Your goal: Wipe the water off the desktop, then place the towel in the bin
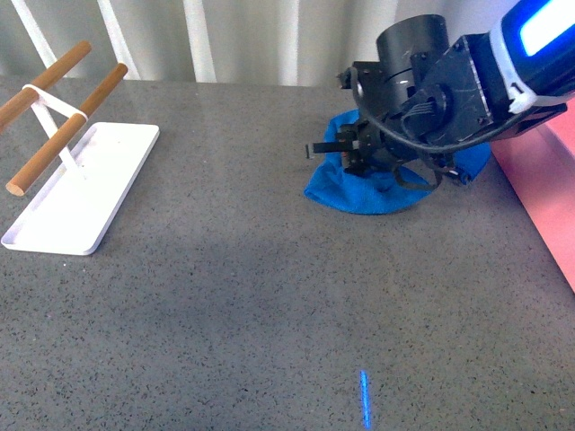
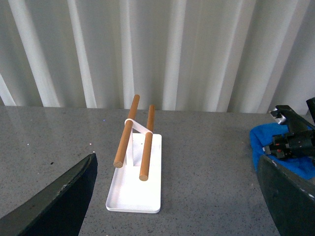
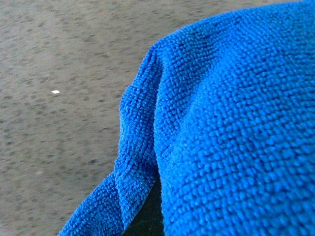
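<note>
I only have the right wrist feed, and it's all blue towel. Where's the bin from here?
Observer: The pink bin sits at the right edge of the desktop, close beside the towel.
Operator: Is the left gripper free?
Observer: Yes, the left gripper is open, fingers wide apart, holding nothing.
Operator: Anything else out there?
Observer: A white tray carrying two wooden rods, far left.

A flat white tray [image 1: 85, 193] lies at the left. A white bracket [image 1: 56, 106] rises from it and carries two brown wooden rods [image 1: 67, 126], parallel, side by side above the tray. A pleated white curtain [image 1: 252, 40] closes the far side. A thin blue streak of light [image 1: 364, 400] shows near, right of centre
</note>
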Controlling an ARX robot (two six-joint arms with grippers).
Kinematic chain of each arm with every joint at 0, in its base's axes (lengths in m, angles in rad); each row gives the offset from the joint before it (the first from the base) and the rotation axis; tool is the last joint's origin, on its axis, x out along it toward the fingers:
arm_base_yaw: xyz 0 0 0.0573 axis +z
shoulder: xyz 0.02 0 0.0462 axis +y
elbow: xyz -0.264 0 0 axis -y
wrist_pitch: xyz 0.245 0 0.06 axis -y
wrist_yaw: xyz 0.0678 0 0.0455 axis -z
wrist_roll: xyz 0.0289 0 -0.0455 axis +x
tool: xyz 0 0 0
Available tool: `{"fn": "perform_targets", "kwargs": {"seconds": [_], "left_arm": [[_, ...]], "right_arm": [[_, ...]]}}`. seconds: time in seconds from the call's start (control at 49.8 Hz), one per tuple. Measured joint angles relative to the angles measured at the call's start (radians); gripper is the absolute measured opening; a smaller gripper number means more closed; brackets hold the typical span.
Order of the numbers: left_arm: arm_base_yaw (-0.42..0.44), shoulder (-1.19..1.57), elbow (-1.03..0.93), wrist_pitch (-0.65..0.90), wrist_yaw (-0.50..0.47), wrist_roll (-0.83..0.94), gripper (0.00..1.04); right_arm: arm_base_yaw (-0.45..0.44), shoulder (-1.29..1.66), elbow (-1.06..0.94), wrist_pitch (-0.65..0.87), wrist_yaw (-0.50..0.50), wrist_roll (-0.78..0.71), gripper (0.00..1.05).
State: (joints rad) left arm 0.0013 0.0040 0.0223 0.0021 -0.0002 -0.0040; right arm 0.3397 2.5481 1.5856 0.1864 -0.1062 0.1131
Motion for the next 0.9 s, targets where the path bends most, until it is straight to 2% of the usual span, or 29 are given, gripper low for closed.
{"fn": "perform_targets", "kwargs": {"seconds": [0.221, 0.402, 0.542, 0.663, 0.904], "left_arm": [[0.000, 0.000, 0.000, 0.000, 0.000, 0.000, 0.98], [0.000, 0.000, 0.000, 0.000, 0.000, 0.000, 0.98], [0.000, 0.000, 0.000, 0.000, 0.000, 0.000, 0.98], [0.000, 0.000, 0.000, 0.000, 0.000, 0.000, 0.98], [0.000, 0.000, 0.000, 0.000, 0.000, 0.000, 0.98]], "right_arm": [[0.101, -0.086, -0.177, 0.091, -0.061, 0.063, 0.04], [0.114, -0.183, -0.376, 0.183, -0.070, 0.107, 0.04], [0.082, -0.251, -0.517, 0.240, -0.067, 0.117, 0.04], [0.008, -0.305, -0.621, 0.284, -0.042, 0.094, 0.04], [-0.051, -0.377, -0.648, 0.271, -0.086, 0.015, 0.04]]}}
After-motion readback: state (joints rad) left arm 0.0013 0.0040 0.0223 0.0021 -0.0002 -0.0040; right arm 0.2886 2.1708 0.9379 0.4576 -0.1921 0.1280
